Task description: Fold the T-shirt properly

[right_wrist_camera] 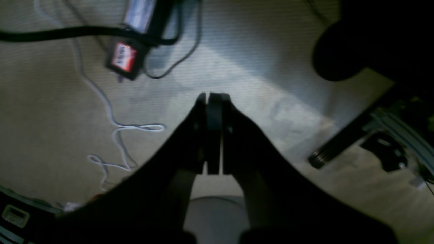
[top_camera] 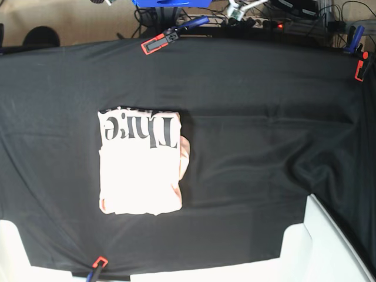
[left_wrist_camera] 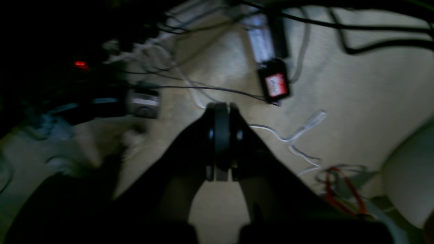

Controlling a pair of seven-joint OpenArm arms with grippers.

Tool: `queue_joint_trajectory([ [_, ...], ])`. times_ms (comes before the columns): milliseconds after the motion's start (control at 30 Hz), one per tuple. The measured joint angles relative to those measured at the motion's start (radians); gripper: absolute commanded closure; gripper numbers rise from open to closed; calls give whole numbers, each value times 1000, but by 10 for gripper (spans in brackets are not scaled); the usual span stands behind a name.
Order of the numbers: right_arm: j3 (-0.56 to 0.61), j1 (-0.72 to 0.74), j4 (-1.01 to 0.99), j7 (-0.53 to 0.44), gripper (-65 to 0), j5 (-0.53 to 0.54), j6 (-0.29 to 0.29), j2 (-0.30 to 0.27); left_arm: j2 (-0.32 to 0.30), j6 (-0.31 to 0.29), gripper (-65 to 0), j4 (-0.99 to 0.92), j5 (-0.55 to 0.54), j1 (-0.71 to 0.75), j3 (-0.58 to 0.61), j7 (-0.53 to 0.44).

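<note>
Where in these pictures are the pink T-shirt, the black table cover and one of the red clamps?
T-shirt (top_camera: 141, 176): base view, on its plain pink middle.
Black table cover (top_camera: 264, 117): base view, on bare cloth right of the shirt.
Red clamp (top_camera: 154, 44): base view, on its red jaw at the table's far edge.

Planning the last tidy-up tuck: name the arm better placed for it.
Right, tentatively. The folded pale pink cotton T-shirt lies on the base view's left, the right arm's side. Both claws are shut over carpeted floor, away from the shirt.
</note>
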State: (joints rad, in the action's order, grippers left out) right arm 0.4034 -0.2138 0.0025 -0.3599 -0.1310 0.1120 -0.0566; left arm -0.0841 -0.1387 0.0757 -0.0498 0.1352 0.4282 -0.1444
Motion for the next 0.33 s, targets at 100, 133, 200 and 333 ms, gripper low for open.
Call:
queue_joint_trajectory([
  [100,0,0,0,0,0,0,1,0,-5,0,0,-1,0,5,0,4],
  [133,0,0,0,-2,0,0,1,-1,-5,0,0,-2,0,7,0,4],
  [200,0,-3,0,-3,0,0,2,2,-6,-15,0,-1,0,7,1,3],
  [333,0,-11,0,0,0,0,1,13,-19,-7,0,-1,0,7,3,4],
])
